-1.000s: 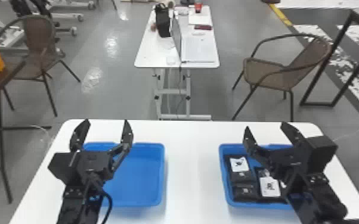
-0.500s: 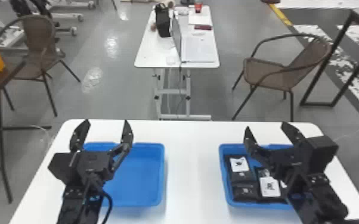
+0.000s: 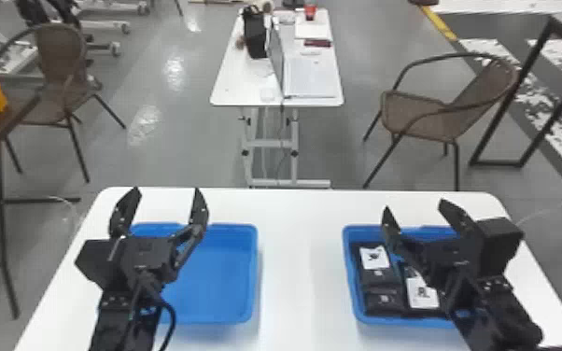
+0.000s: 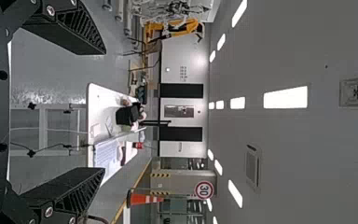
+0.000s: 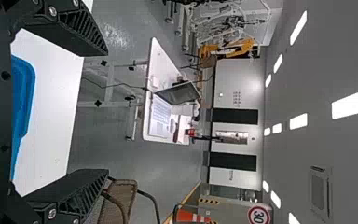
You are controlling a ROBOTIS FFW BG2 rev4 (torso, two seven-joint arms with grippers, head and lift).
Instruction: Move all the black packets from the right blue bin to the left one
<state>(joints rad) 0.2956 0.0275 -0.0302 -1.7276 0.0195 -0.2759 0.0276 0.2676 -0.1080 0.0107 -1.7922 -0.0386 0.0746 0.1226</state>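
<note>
Where the head view looks down on the white table (image 3: 298,280), black packets (image 3: 380,278), flat and rectangular, two bearing white labels (image 3: 422,295), lie in the right blue bin (image 3: 350,280). The right gripper (image 3: 414,204), spread and empty, partly hides them; the left gripper (image 3: 166,190), likewise released, overlaps the left blue bin (image 3: 219,280). Left wrist view: parted fingers frame a laptop (image 4: 106,153) on a farther table (image 4: 95,98). Right wrist view: parted fingers; a brown chair (image 5: 121,191) stands beyond one.

On white table (image 3: 301,266), 1 left blue bin (image 3: 221,275), 1 right blue bin (image 3: 354,275), apart.
</note>
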